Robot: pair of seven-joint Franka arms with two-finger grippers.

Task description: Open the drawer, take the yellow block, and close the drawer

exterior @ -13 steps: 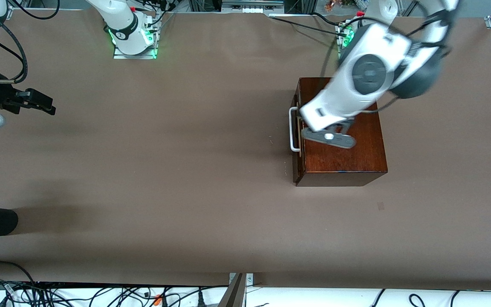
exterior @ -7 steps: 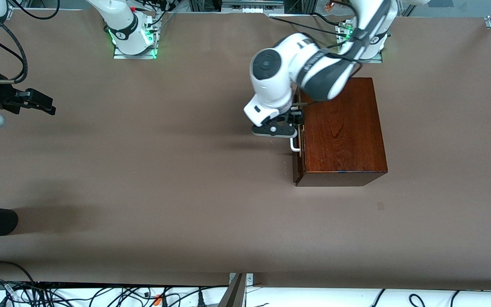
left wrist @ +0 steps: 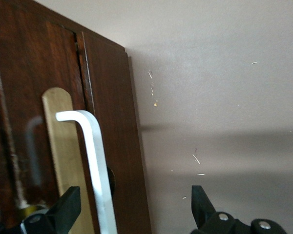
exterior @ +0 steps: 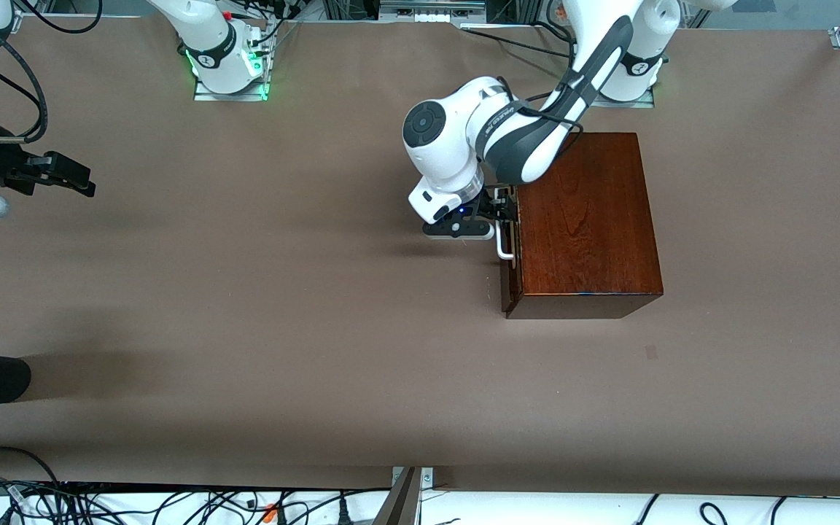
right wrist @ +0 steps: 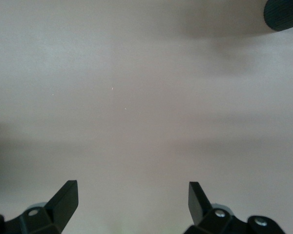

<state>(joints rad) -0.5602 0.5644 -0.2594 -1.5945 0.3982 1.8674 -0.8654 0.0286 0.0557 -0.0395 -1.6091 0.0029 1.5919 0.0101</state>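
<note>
1. At the left arm's end of the tabletop [exterior: 318, 328], the drawer [exterior: 509, 248] is seen shut in the dark box [exterior: 584, 219]; the yellow block is not visible.
2. The white handle [left wrist: 95, 161] is straddled by the left gripper [left wrist: 132, 214], jaws wide open and holding nothing.
3. A sound grasp is judged to need the bar centred before closing, then a straight pull.
4. The right gripper [right wrist: 132, 204] waits open and empty over bare tabletop.

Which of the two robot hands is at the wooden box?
The left hand, at the drawer front with its fingers open around the white handle. The right hand waits over bare table, open.
</note>
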